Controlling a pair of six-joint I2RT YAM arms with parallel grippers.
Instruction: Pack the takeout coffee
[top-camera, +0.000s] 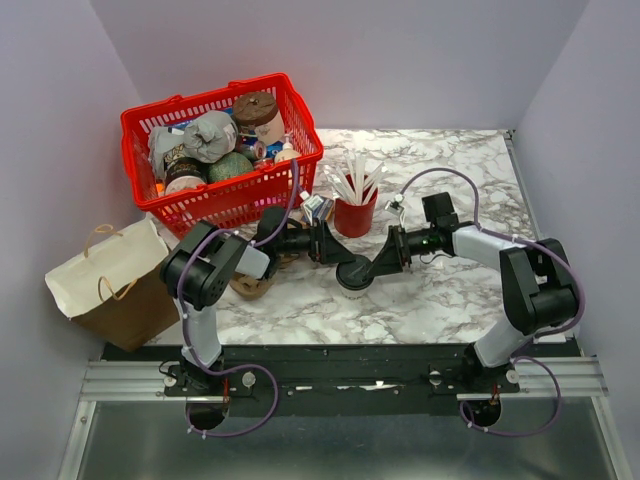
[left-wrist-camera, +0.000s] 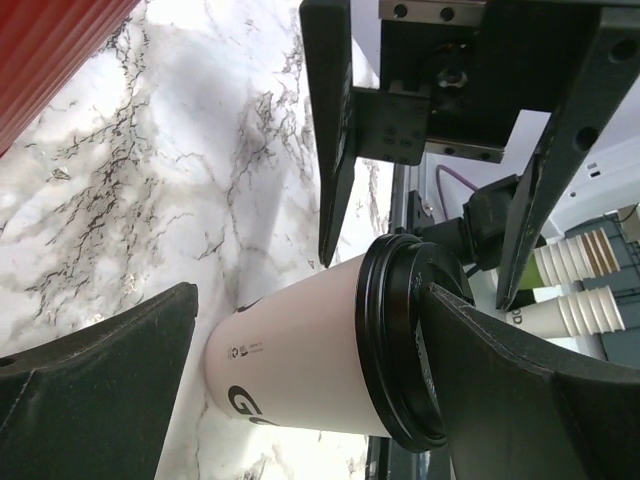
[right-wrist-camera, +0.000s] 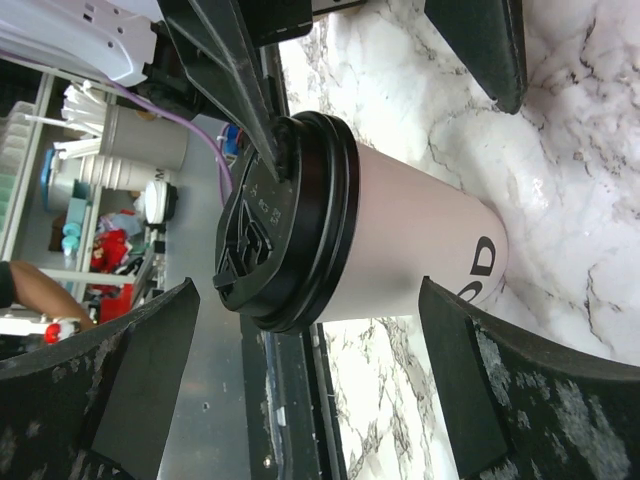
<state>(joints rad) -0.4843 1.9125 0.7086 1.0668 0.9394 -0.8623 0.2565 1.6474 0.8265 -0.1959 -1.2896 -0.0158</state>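
Top external view shows the coffee cup (top-camera: 355, 275) standing upright on the worktop (top-camera: 450, 290) between the left gripper (top-camera: 335, 252) and the right gripper (top-camera: 378, 265), near the red cup (top-camera: 354, 215); its black lid and a strip of its white side wall are visible there. Both wrist views show its white side wall, framed in the gap of jaws spread wide. Neither pair pinches it, and the opposite arm's jaws stand beyond it.
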